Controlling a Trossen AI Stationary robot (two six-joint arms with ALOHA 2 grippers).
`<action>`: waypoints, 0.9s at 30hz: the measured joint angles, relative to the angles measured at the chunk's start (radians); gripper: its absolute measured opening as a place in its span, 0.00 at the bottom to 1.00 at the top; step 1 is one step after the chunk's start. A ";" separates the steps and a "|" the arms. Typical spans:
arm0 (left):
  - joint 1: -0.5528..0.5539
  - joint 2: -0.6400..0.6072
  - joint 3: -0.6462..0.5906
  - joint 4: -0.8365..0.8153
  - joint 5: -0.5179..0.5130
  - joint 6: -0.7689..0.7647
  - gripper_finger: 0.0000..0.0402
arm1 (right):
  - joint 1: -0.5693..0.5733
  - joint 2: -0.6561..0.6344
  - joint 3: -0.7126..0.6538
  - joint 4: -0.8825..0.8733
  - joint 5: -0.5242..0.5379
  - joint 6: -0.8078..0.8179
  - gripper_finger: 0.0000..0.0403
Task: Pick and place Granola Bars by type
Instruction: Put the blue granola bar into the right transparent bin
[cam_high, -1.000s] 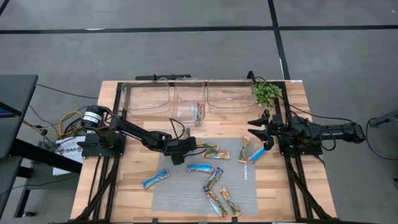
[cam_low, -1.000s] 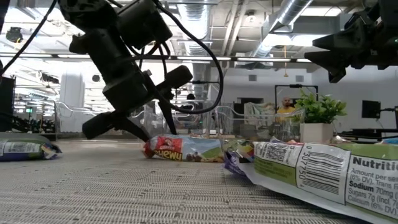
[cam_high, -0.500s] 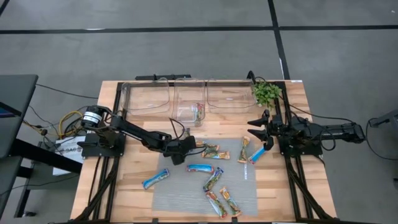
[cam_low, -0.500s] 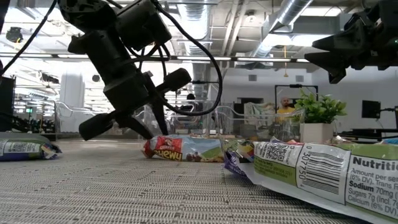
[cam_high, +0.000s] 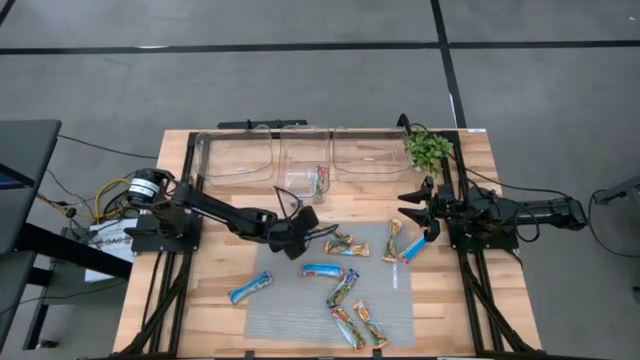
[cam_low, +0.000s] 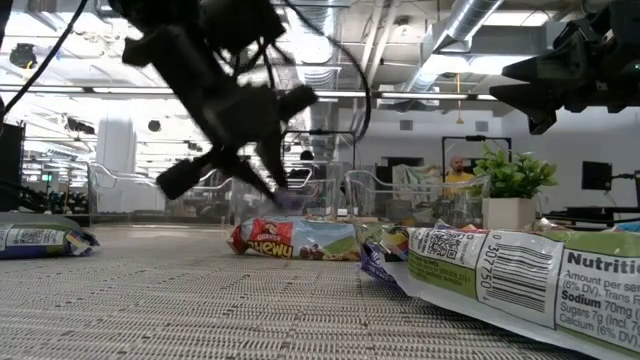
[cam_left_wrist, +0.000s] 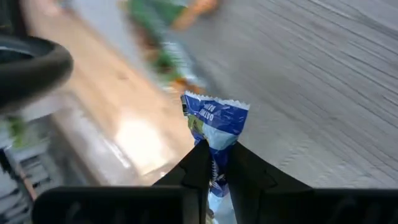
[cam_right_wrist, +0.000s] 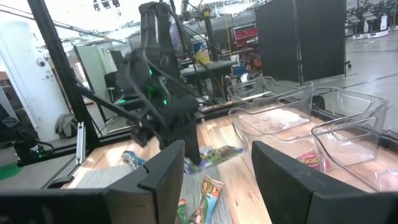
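1. Blue-wrapped granola bar (cam_left_wrist: 214, 121) is pinched around its middle between the left gripper (cam_left_wrist: 212, 163) fingers, free end sticking out ahead of the tips. Lifted off the mesh mat (cam_high: 300, 310).
2. Grip is across the bar's body; judgement: move slowly and avoid swinging so it does not slip.
3. Clear bins (cam_high: 305, 160) sit beyond the left gripper (cam_high: 300, 228) at the table's back edge; the middle one, nearest it, holds one bar (cam_high: 321, 179).
4. Judgement: match type before dropping, clear the bin wall, release low inside.
5. Other bars lie on the mat, nearest a green/orange bar (cam_high: 343, 243) just beside the gripper.
6. Right gripper (cam_high: 413, 203) waits well apart, jaws apart, nothing held.
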 joint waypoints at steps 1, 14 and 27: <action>0.000 -0.013 0.007 0.001 0.001 -0.018 0.09 | 0.000 0.000 0.000 0.000 0.000 0.000 0.45; 0.000 -0.233 0.099 0.115 0.122 -0.436 0.08 | 0.000 0.000 0.000 -0.001 0.000 0.000 0.45; 0.000 -0.364 0.112 0.365 0.140 -0.898 0.08 | 0.000 0.000 0.000 -0.004 0.000 0.000 0.45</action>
